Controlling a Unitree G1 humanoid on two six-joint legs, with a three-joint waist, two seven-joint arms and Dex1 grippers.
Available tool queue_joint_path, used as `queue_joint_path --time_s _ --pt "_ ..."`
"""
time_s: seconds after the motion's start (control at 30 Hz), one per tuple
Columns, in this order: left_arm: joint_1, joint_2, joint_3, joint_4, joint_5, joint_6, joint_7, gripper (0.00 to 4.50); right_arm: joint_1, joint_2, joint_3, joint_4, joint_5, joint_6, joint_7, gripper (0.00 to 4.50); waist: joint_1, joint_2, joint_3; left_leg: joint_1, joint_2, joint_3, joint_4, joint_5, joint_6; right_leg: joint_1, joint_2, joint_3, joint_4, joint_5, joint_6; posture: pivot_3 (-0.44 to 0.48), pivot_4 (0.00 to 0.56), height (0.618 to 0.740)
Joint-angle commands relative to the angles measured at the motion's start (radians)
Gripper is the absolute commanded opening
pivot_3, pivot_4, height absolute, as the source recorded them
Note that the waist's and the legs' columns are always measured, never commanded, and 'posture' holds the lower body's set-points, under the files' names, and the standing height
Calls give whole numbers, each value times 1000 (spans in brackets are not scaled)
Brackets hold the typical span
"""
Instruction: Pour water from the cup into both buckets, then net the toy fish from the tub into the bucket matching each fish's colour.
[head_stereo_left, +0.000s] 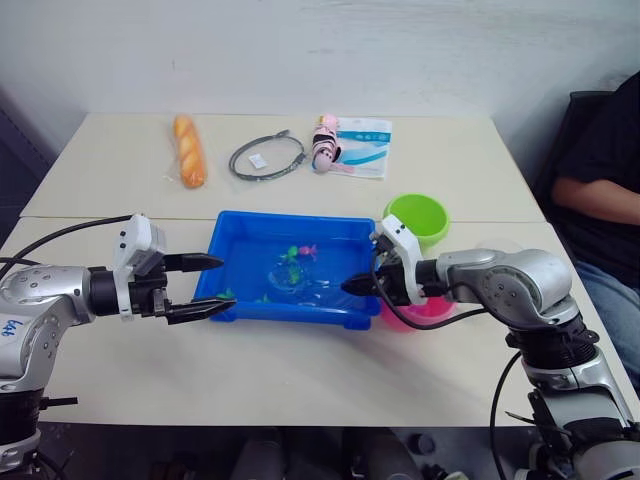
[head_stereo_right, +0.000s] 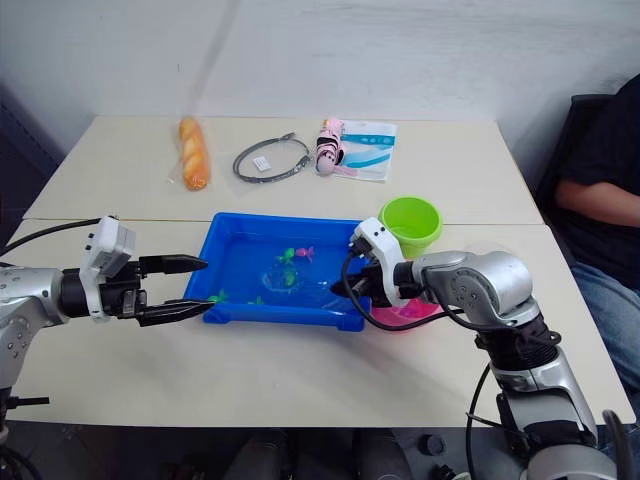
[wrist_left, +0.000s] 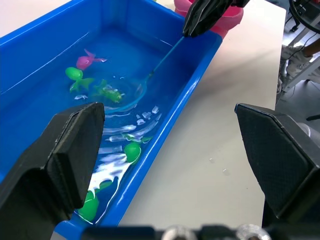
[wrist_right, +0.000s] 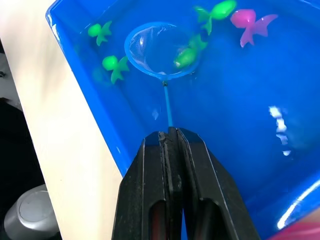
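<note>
the right gripper (wrist_right: 170, 137) has its two black fingers pressed tight on the thin blue handle of the net (wrist_right: 163, 51). the net is a round blue hoop with soft see-through mesh, and it sits down in the water of the tub (head_stereo_left: 228, 250). a green fish (wrist_right: 186, 56) lies at the edge of the hoop, partly on the mesh. more small shiny plastic fish float close by: two green ones (wrist_right: 114, 65) just beside the hoop, another green one (wrist_right: 218, 10) and a pink fish (wrist_right: 251, 22) farther off. the tub is a wide, flat, bright blue box with a smooth rim, and the water in it ripples. the pink bucket (head_stereo_left: 432, 309) stands just beside the tub's right end, under the right arm. the round lime green bucket (head_stereo_left: 417, 218) stands just behind it. the left gripper (head_stereo_left: 205, 286) hangs at the tub's left end with its two pointed black fingers spread apart and nothing between them. at the back of the pale table (head_stereo_left: 300, 370) lie a long orange bread loaf (head_stereo_left: 189, 150), a grey cable loop (head_stereo_left: 266, 157) and a flat packet (head_stereo_left: 364, 146).
</note>
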Motion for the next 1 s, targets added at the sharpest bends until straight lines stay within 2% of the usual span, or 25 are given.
queue_joint_path --time_s 0.03,0.4,0.67,1.0 --pt "-25 21 8 -2 -5 -21 -4 4478 -34 13 -75 -17 18 31 -14 0 0 0 0 0 0 0 0 0 0 0 0 0 0 0 0 0 150 740" --pt "-28 31 -3 17 8 -46 -10 4478 -48 23 -199 -61 111 138 16 0 -1 0 0 0 0 0 -3 0 0 -1 0 0 -1 0 0 0 150 740" --pt "-36 31 -20 23 19 -59 -11 4478 -25 23 -174 -21 51 104 -6 0 -1 0 0 0 0 0 -3 0 0 -1 0 0 -2 0 0 0 150 740" --pt "-52 37 -31 35 22 -68 -16 4478 48 17 -167 -64 48 139 -11 0 -2 0 0 -1 0 0 -4 0 0 -1 0 0 -3 0 0 0 150 740"
